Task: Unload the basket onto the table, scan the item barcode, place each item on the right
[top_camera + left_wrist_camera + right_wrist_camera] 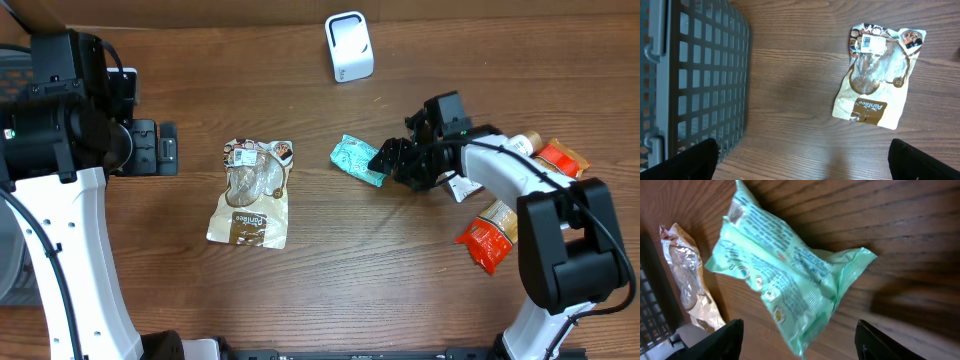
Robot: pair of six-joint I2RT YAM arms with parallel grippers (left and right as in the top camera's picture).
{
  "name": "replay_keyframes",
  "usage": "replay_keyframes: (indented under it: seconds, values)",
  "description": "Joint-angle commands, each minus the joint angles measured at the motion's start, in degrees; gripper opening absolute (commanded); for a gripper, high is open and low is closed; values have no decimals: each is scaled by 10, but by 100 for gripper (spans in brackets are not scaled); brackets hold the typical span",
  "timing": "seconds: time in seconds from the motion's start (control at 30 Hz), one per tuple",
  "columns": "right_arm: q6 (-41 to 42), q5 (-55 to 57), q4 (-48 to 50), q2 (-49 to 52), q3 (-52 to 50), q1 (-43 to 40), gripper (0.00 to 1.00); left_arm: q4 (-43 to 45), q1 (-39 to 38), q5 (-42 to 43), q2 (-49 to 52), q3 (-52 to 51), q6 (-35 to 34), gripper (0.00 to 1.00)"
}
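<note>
1. My right end effector [799, 332] stands open with nothing in its grip, its fingers either side of the green packet [785, 275].
2. That packet lies crumpled on the wooden surface [350, 280].
3. The white scanner [349, 46] stands beyond the packet, and the brown pouch [252, 192] lies to its left.
4. My left end effector [802, 160], far left of the packet, gapes fully and is empty.

Brown-and-cream pouch [875, 75] with a brand word on its dark lower band, too blurred to spell, white barcode label [872, 44] near its top, green packet [785, 275] with illegible fine print
</note>
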Motion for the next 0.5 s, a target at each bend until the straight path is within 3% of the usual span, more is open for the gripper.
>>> replay_keyframes:
  seconds: [0.0, 0.3, 0.47]
  values:
    - [19, -7, 54, 8, -33, 14, 72, 1, 2, 2, 3, 2, 11, 100]
    - [47, 33, 181, 39, -86, 41, 64, 1, 2, 2, 3, 2, 11, 100]
    - [47, 34, 206, 71, -86, 41, 49, 1, 2, 2, 3, 2, 11, 100]
